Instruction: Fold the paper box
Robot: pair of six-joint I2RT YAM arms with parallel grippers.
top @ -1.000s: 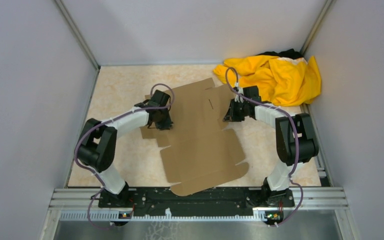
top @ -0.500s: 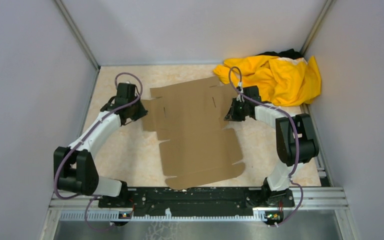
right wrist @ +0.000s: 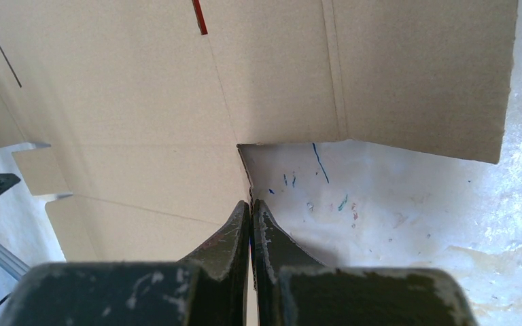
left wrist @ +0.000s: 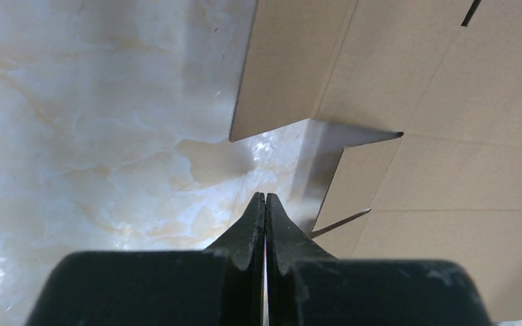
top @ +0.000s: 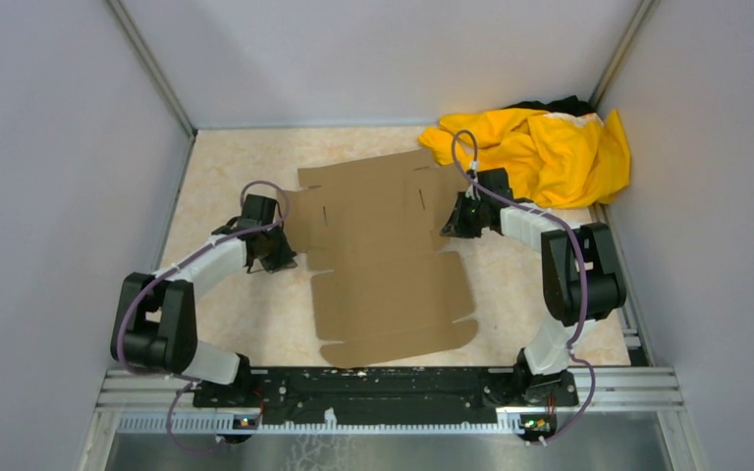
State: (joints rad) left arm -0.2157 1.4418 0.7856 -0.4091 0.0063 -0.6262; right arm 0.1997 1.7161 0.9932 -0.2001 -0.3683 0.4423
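Observation:
The paper box (top: pixel 383 255) lies flat and unfolded on the marbled table, a brown die-cut cardboard sheet with flaps and slits. My left gripper (top: pixel 275 257) is shut and holds nothing. It sits on the bare table just off the sheet's left edge, its tips (left wrist: pixel 265 197) pointing at a notch between two flaps of the paper box (left wrist: pixel 435 136). My right gripper (top: pixel 452 224) is at the sheet's right edge. In the right wrist view it (right wrist: pixel 251 204) is shut on the corrugated edge of the paper box (right wrist: pixel 143 102), at an inner corner between flaps.
A crumpled yellow cloth (top: pixel 540 147) lies in the back right corner, close behind the right arm. Grey walls close in the table on three sides. A black rail (top: pixel 383 388) with the arm bases runs along the near edge. Small pen marks (right wrist: pixel 319 163) dot the table.
My left arm left the sheet, swung out left, came back beside its left edge, and its jaws closed. The sheet now lies flatter and has shifted slightly. The right arm has not moved.

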